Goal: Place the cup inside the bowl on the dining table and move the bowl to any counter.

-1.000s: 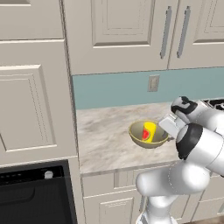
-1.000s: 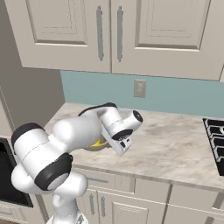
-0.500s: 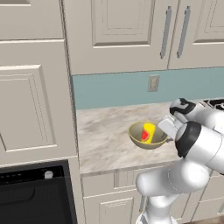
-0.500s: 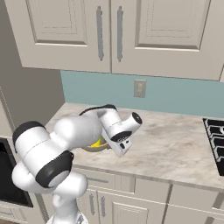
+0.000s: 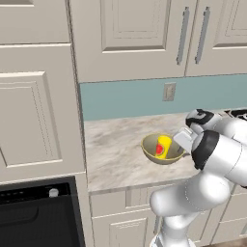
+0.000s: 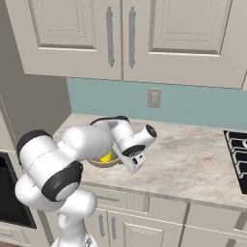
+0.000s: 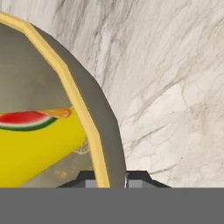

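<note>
Progress looked nearly complete. Cup (image 5: 163,146) was lying tilted inside the bowl (image 5: 150,149), red patch facing the left base camera, so the first half of the task was done as far as the pictures showed. Bowl was sitting on the counter (image 5: 116,154) below the teal wall (image 5: 125,99) and its outlet (image 5: 169,91), under the cream cabinets (image 5: 144,34). That was not the sink island, so the move looked done too.

What was left, my read: let go of the rim and back the arm off without dragging or tipping the bowl.

Gripper (image 7: 106,178) was at the bowl's right edge in the left base view. In the hand view the two dark fingertips (image 7: 85,177) stood either side of the yellow rim, one inside the bowl and one outside. Jaws were narrow and pinched on the bowl wall, so the bowl was held by its rim.

Couldn't tell for sure whether the bowl's base was fully down on the counter or a touch above it; from both base views it looked seated.

Contents: bowl held the cup and nothing else that I could see. Cup leaned against the inner wall on its side rather than upright. Whether it had anything in it was not visible.

Stove burner (image 6: 239,149) sat well off to the right, apart from the bowl.
</note>
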Tool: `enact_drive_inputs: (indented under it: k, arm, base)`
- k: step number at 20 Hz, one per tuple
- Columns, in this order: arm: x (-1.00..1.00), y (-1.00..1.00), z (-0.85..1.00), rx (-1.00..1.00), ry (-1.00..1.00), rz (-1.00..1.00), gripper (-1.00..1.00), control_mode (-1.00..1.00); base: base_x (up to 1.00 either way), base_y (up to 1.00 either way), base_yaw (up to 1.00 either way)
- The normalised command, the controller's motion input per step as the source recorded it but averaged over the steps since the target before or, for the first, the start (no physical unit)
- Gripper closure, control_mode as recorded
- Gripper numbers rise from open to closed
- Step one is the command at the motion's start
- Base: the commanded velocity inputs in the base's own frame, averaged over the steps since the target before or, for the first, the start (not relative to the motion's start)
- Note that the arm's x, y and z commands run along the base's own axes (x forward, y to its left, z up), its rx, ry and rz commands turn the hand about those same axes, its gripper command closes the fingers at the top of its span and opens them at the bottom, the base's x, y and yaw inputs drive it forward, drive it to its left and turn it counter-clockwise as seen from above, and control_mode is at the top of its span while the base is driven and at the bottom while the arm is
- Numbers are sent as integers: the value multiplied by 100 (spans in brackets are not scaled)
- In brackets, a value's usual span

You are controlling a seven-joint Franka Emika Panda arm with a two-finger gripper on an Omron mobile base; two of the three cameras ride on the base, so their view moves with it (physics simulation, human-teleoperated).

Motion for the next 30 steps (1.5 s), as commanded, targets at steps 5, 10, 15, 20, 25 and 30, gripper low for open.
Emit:
enact_drive_inputs:
  k: [5, 10, 15, 20, 25, 30]
  arm:
    - [9, 0, -7, 0, 0, -1, 100, -100]
    - [0, 0, 0, 0, 0, -1, 100, -100]
    - [0, 0, 0, 0, 0, 0, 100, -100]
    - [0, 0, 0, 0, 0, 0, 100, -100]
    - [0, 0, 0, 0, 0, 0, -100, -100]
    - [0, 0, 0, 0, 0, 0, -100, -100]
  base:
    - [0, 0, 0]
    - [0, 0, 0]
    - [0, 0, 0]
    - [0, 0, 0]
    - [0, 0, 0]
    - [0, 0, 0]
